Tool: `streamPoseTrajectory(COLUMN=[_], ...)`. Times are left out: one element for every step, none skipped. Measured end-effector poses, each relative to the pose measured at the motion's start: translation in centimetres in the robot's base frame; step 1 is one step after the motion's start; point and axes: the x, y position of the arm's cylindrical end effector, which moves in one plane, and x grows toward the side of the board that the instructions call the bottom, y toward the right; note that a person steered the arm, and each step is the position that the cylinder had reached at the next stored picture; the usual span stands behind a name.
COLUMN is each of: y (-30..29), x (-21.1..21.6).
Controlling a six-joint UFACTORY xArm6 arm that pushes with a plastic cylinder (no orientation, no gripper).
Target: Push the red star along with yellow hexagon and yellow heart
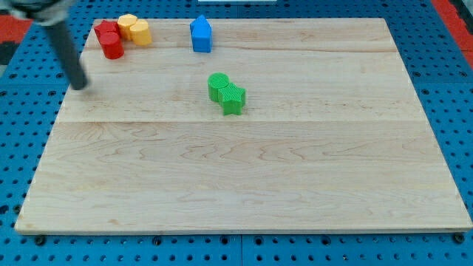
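- The bench (244, 185) lies nearest the camera: a pale wooden board with a fine grain, built of long planks whose seams run across the view, with rounded corners.
- Under and around the bench is a blue pegboard (458, 96) with rows of small holes; red patches show at the view's top corners.
- Two green blocks sit near the middle, slightly toward the view's top: a rounded green block (218, 85) and, touching it on the lower right, a green star (233, 99) with a ridged top.
- Two blue blocks (200, 34), a triangle and a cube touching it just below, stand near the top edge, well apart from the green pair.
- At the view's top left is a tight cluster of four blocks, two red and two yellow, all matte and plastic-looking.
- The red star (106, 32) sits at the cluster's left; a red cylinder (113, 46) touches it just below.
- The yellow hexagon (128, 26) is just to the right of the red star, and the yellow heart (140, 32) touches it on the right; their exact outlines are hard to make out at this size.
- There is no tool on this arm, so its state cannot be told: the arm ends in a dark, smooth, straight rod slanting down from the top left corner.
- My tip (80, 86) rests at the bench's left edge, below and left of the red cylinder, near it but apart from every block.
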Motion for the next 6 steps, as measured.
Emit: streamPoseTrajectory(y=[0.0,2.8,4.7,7.5,8.8,9.3], x=[-3.7,-12.1,-16.6,-17.0,-17.0,-15.7])
